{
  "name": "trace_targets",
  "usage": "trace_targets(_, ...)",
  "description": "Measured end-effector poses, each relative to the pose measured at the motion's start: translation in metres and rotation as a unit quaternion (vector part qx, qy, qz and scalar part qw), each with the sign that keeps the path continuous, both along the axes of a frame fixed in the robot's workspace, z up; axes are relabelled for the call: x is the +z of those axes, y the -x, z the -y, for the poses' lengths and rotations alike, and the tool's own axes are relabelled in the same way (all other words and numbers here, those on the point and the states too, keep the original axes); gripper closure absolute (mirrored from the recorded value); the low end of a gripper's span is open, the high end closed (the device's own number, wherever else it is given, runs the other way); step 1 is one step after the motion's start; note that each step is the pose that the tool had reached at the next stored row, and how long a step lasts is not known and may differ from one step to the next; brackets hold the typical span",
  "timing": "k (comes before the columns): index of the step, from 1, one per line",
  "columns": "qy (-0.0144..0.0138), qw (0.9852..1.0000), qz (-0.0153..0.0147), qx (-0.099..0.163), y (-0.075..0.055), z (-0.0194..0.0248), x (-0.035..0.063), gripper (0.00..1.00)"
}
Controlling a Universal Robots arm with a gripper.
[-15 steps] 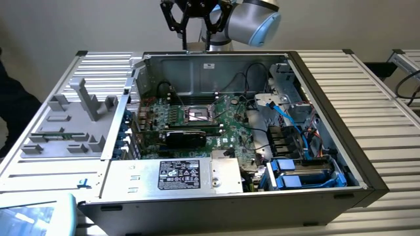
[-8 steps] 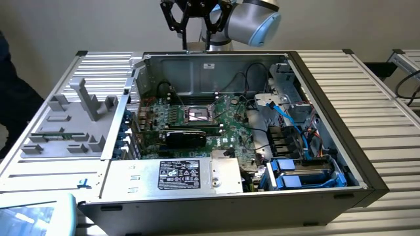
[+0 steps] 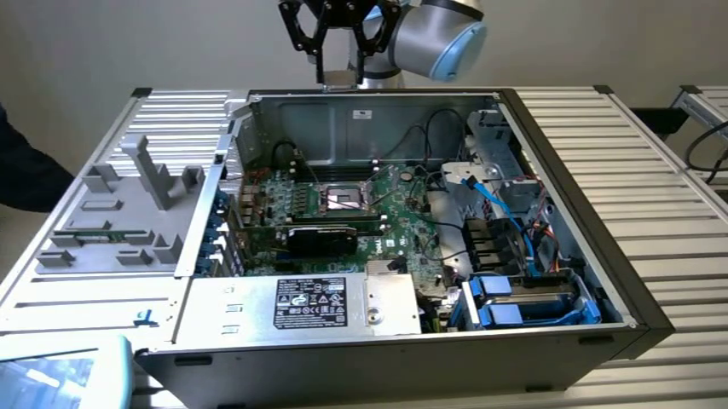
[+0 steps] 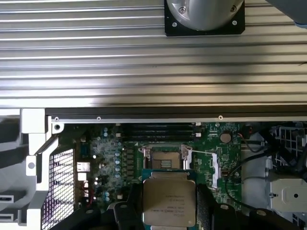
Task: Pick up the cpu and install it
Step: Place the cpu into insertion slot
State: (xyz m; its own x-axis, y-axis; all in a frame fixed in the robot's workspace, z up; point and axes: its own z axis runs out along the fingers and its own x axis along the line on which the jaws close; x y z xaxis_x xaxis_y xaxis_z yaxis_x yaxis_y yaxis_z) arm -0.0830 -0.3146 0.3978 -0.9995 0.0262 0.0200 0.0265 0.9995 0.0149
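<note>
The cpu, a flat square chip with a silver-grey top and a greenish edge, sits between the two black fingers of my gripper, which is shut on it. Beyond it in the wrist view, the open silver socket frame on the green motherboard shows bare. In the exterior view my gripper hangs high above the back wall of the open computer case. It is well above and behind the socket.
The case lies open on a ribbed aluminium table. A silver power supply with a label fills the case's front. Blue cables and drive bays are at the exterior view's right. A grey fixture tray and a dark sleeve are at its left.
</note>
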Motion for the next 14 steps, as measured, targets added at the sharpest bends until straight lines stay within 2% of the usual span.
trace_targets(4,0.0,1.0,0.0,0.003,0.0,-0.0024,-0.0002,0.45)
trace_targets(8,-0.0006,0.9993,0.0,0.037,0.0,-0.0025,-0.0005,0.45)
trace_targets(11,-0.0008,0.9979,0.0,0.064,0.0,-0.0024,-0.0007,0.45)
trace_targets(14,-0.0008,0.9958,0.0,0.091,0.0,-0.0024,-0.001,0.45)
